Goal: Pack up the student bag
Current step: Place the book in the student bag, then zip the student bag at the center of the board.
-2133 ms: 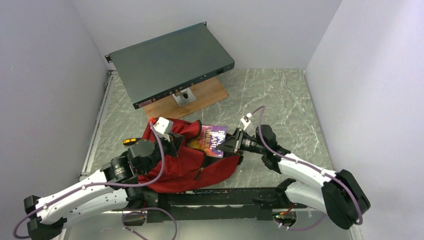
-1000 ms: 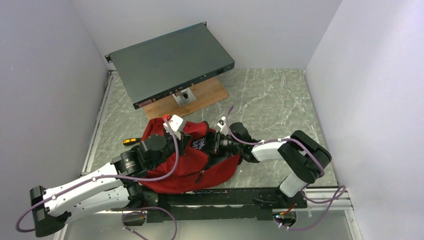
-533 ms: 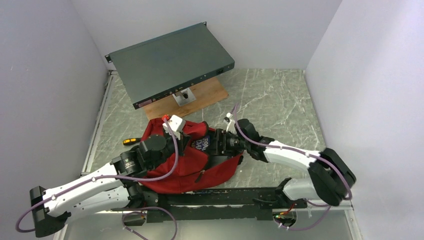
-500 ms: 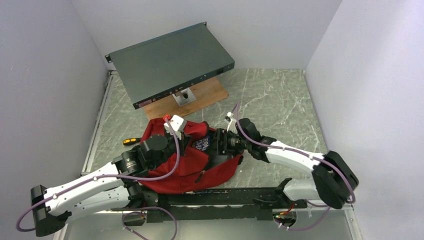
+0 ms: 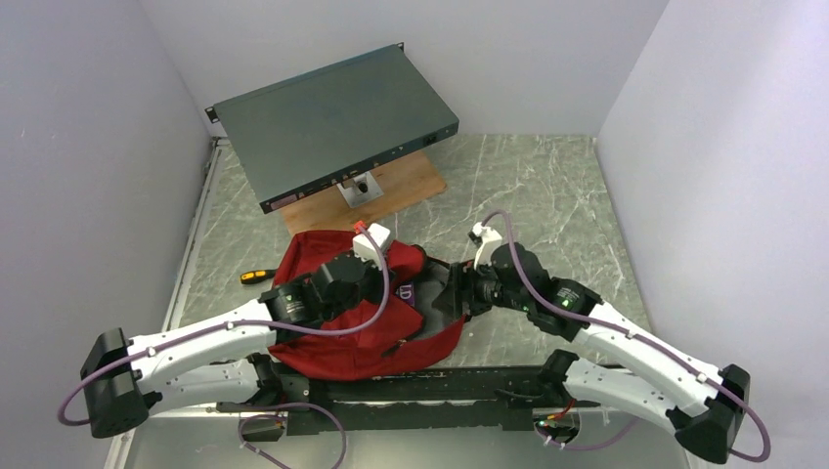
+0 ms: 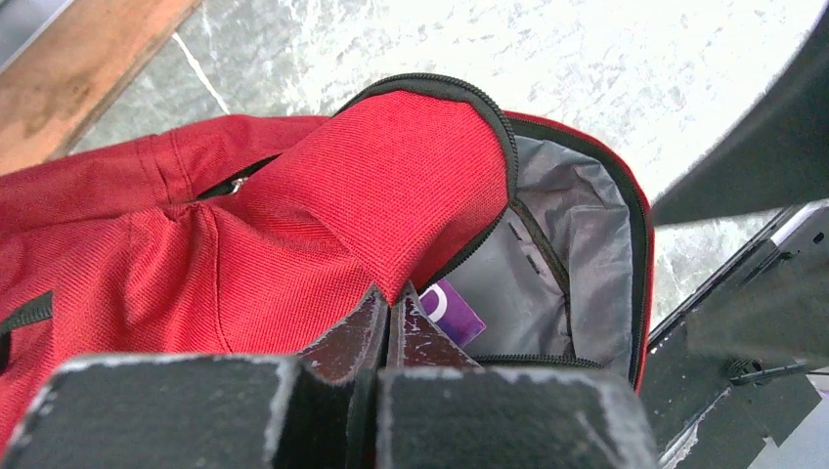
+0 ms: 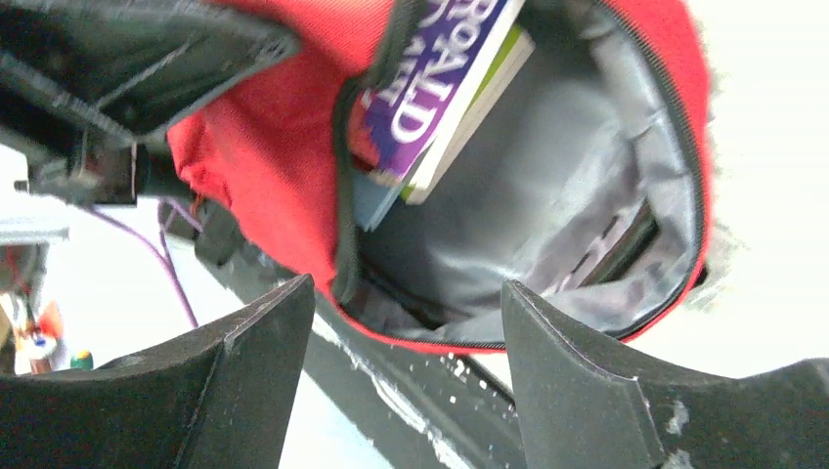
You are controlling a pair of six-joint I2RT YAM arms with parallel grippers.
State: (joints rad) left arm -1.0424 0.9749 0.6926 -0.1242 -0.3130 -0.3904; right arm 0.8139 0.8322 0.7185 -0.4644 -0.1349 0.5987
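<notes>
The student bag (image 5: 313,259) lies on the desk (image 5: 547,195) near its front edge, between the two arms. Its mouth gapes toward the right arm and shows grey lining. A purple book (image 7: 440,88) sits inside, tucked under the raised red flap. The left hand (image 6: 391,318) is closed tight, its tips at the flap's zipper edge; I cannot tell whether fabric is pinched between them. The right hand (image 7: 406,285) is spread wide just outside the mouth, holding nothing.
</notes>
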